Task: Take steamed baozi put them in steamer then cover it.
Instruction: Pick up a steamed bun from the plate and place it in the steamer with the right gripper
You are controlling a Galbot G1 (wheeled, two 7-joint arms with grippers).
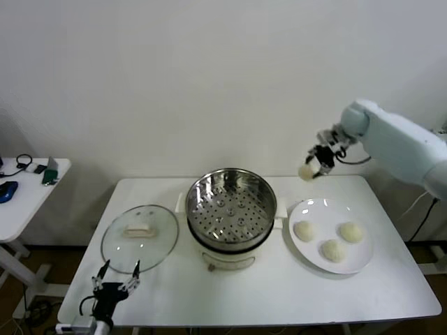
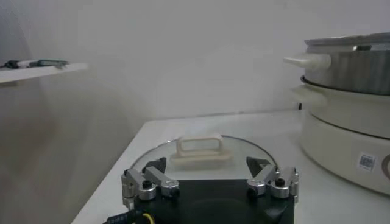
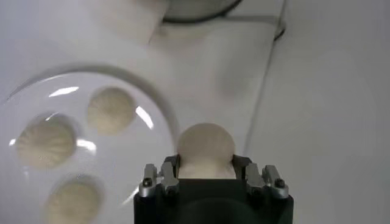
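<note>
Creamy-white dough sits clamped in my right gripper point(image 1: 313, 167): one steamed baozi point(image 3: 205, 148) pinched between the fingers, held in the air above the far edge of the white plate point(image 1: 316, 209), beside the steamer point(image 1: 230, 207); three more baozi point(image 1: 333, 241) lie on that plate; the steel steamer stands uncovered at the table's point(image 1: 279, 293) middle, its perforated tray bare; the glass cover point(image 1: 139, 236) lies flat to its left; my left gripper point(image 1: 115, 282) hangs at the near edge by the cover, fingers spread wide, grasping nothing.
</note>
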